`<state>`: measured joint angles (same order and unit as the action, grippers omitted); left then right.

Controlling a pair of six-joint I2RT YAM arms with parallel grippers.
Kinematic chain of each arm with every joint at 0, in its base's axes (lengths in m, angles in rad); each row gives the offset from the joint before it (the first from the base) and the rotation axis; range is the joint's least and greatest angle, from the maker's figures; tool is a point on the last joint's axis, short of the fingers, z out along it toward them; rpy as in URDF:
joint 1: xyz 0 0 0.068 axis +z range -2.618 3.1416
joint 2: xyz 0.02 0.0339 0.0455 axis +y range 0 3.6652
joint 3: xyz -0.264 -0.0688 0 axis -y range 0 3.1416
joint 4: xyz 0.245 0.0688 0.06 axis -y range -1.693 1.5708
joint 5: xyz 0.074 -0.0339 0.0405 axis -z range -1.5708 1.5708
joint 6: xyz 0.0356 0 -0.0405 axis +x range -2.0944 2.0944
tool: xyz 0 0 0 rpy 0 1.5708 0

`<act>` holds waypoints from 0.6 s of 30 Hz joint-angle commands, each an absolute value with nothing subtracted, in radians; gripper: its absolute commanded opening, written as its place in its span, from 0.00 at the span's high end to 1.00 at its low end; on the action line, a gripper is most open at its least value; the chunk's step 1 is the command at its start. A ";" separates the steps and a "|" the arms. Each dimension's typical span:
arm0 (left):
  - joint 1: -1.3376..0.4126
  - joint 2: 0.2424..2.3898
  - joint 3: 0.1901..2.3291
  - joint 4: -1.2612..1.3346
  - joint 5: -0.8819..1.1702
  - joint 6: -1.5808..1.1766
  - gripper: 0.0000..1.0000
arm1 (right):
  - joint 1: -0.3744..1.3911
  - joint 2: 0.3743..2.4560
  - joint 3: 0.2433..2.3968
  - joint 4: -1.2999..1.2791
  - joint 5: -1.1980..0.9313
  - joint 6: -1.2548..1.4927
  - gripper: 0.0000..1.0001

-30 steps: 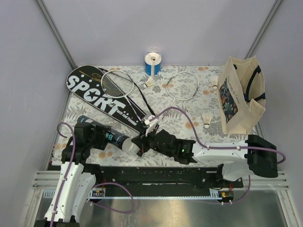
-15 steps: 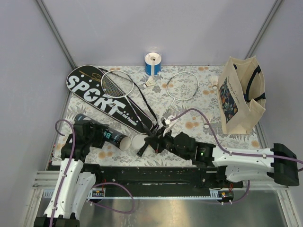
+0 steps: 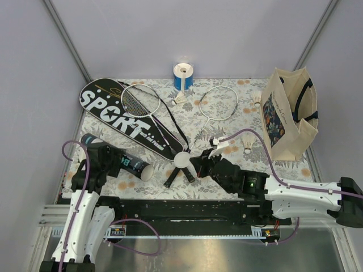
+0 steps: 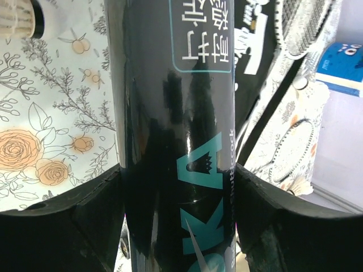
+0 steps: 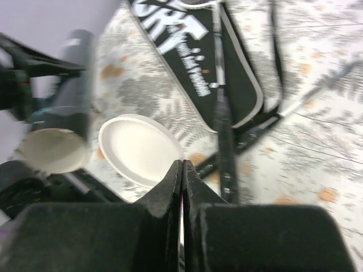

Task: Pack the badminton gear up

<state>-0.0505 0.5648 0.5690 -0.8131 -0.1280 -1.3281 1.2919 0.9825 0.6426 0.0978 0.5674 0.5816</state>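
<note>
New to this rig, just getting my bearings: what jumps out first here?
The long black SPORT cover lies across the table's far left, a racket on it. Nearer, the left gripper clamps a black tube while the right gripper pinches a white cap near its open end. A tote bag stands far right.

Left gripper (image 4: 178,195) clamps the black tube (image 4: 170,85), one finger on each side of it, left arm (image 3: 85,195) folded close. Right arm (image 3: 300,190) stretches leftward above the table, and right gripper (image 5: 181,170) has its fingers pressed together, tips touching.
</note>
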 commanded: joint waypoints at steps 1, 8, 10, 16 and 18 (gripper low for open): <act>-0.048 0.537 0.715 -0.758 -0.143 -1.237 0.81 | 1.247 0.948 0.661 -0.109 0.746 0.658 1.00; -0.048 0.517 0.804 -0.706 -0.022 -1.183 0.80 | 1.109 0.959 0.582 -0.236 0.667 0.736 1.00; -0.048 0.511 0.799 -0.706 -0.005 -1.190 0.80 | 1.065 0.971 0.546 -0.248 0.652 0.762 1.00; -0.048 0.514 0.779 -0.715 0.054 -1.181 0.80 | 0.999 1.069 0.492 -0.249 0.627 0.795 1.00; -0.048 0.514 0.772 -0.715 0.048 -1.166 0.80 | 0.986 1.103 0.495 -0.250 0.615 0.792 0.98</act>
